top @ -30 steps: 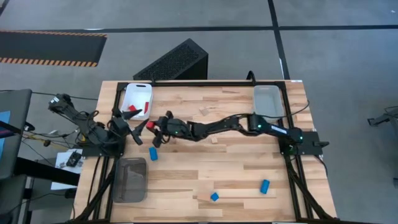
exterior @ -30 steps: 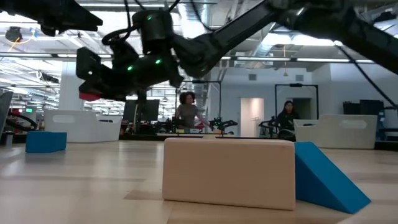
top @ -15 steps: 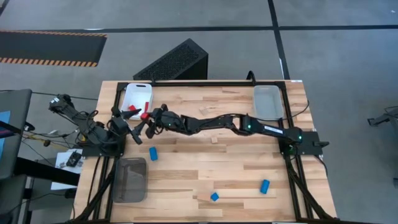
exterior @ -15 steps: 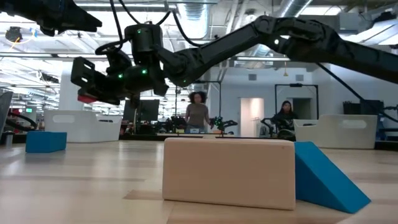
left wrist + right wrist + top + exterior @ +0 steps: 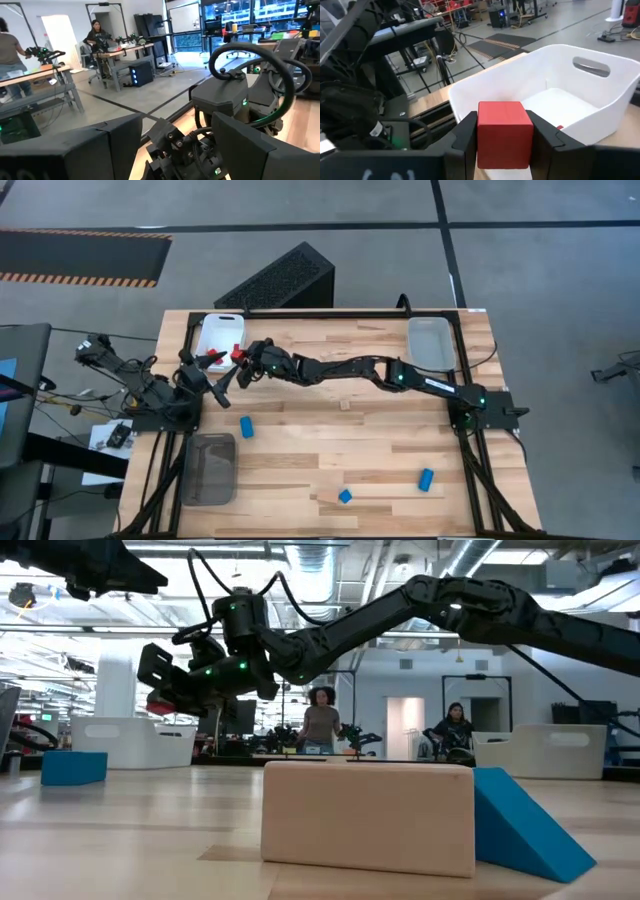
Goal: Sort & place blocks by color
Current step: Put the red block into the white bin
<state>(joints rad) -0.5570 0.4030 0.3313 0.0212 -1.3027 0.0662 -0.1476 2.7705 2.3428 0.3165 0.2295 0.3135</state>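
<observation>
We note the pale planked wooden tabletop [image 5: 330, 450] first, with the white plastic tray [image 5: 221, 336] at its far left corner, evidently the bin for red pieces since a sliver of red already lies inside. The right end effector [image 5: 240, 359] reaches across to just beside that tray, pinching a red wooden cube [image 5: 504, 134] between its fingers, carried high so it clears the rim. The left end effector [image 5: 215, 370] waits nearby, fingers spread and empty; three small blue blocks [image 5: 246, 426] remain on the tabletop, unsorted.
</observation>
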